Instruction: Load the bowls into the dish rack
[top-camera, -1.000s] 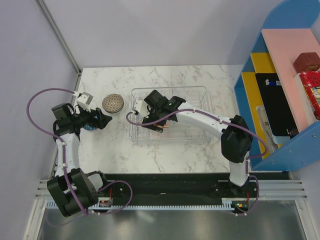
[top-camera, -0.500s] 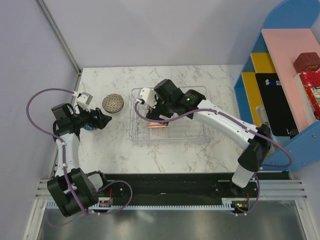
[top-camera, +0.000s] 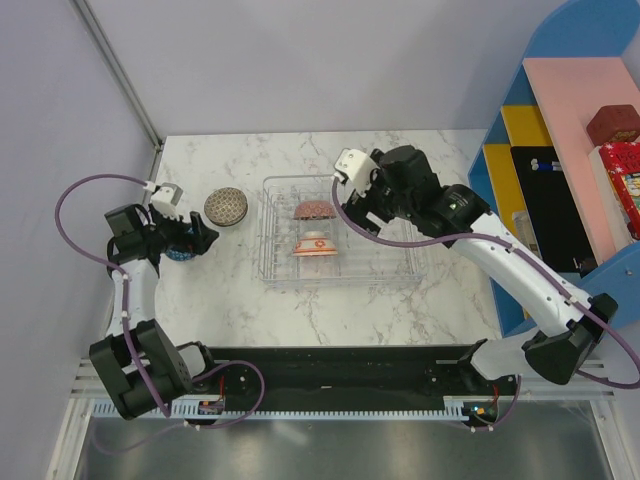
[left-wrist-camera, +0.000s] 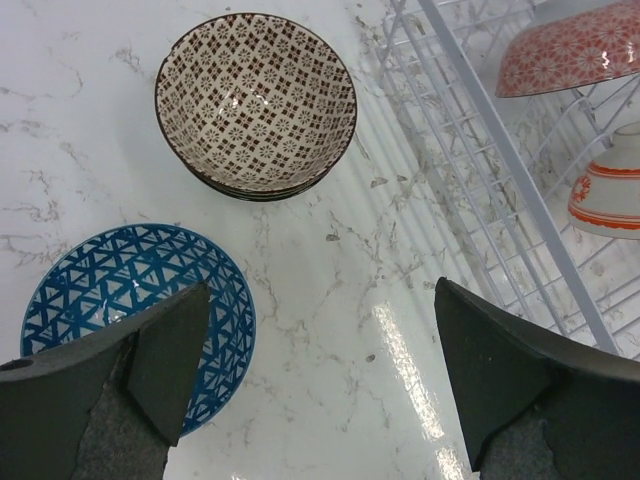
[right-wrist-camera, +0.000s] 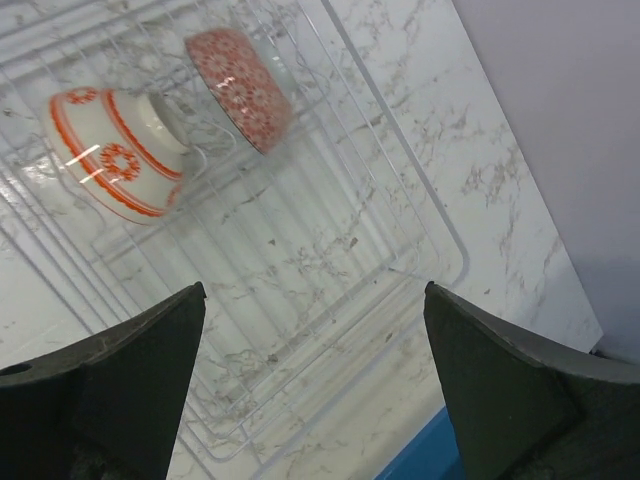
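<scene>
Two bowls (top-camera: 312, 211) now in dish rack (top-camera: 385, 252)

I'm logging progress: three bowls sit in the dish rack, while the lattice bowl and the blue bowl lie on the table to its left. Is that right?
Not quite. Only two sit in the dish rack: the red-patterned bowl and the white bowl with orange bands, as the top external view shows. The lattice bowl and the blue bowl do lie on the table to its left.
</scene>
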